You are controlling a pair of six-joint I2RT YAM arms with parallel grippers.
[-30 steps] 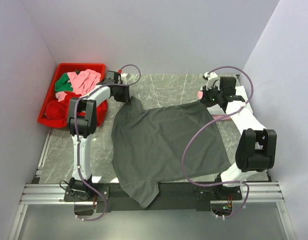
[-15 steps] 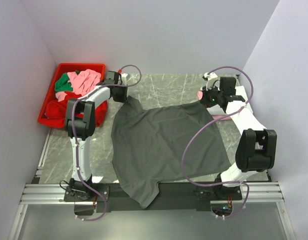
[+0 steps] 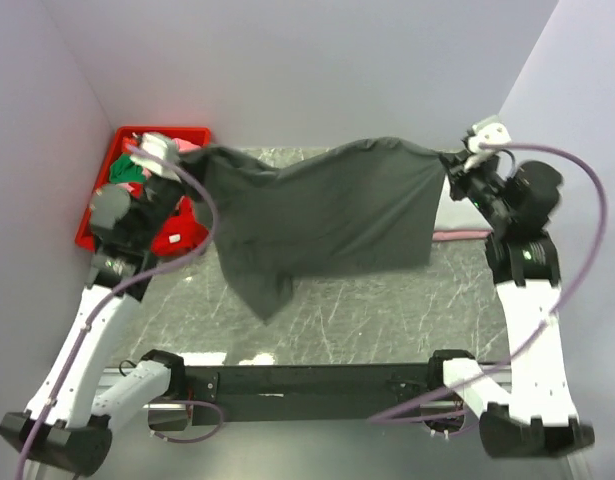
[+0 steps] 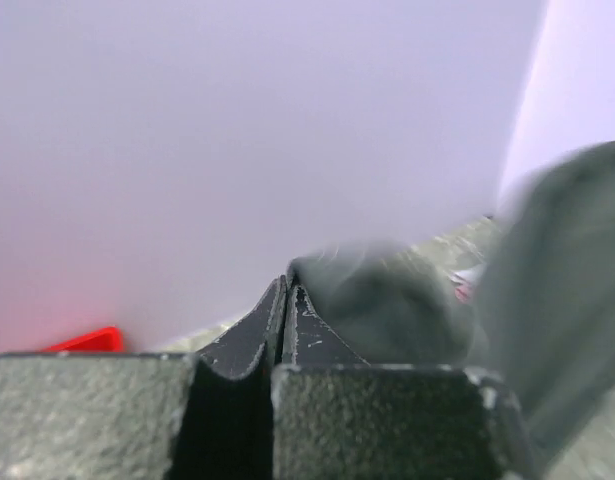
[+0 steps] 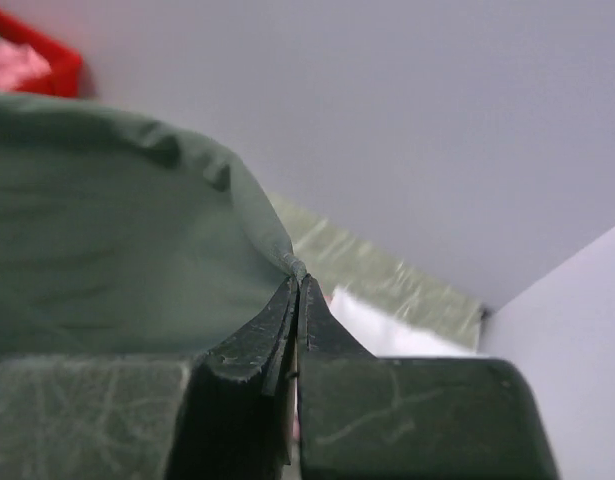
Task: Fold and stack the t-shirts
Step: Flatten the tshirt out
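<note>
Both jaws pinch corners of grey tee (image 3: 327, 215), now lifted off worktop (image 3: 387, 300) & hanging spread, ready to fold.

The t-shirt (image 3: 327, 215) hangs between left pincer (image 3: 199, 153) and right pincer (image 3: 448, 160), above the table (image 3: 387, 310).

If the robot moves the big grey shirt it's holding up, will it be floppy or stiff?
Probably floppy: the grey shirt sags between the left claw and the right claw, and one part droops toward the table. It is likely light, since thin pinches at two corners hold it all. It may swing if moved fast, as most of it hangs free.
</note>
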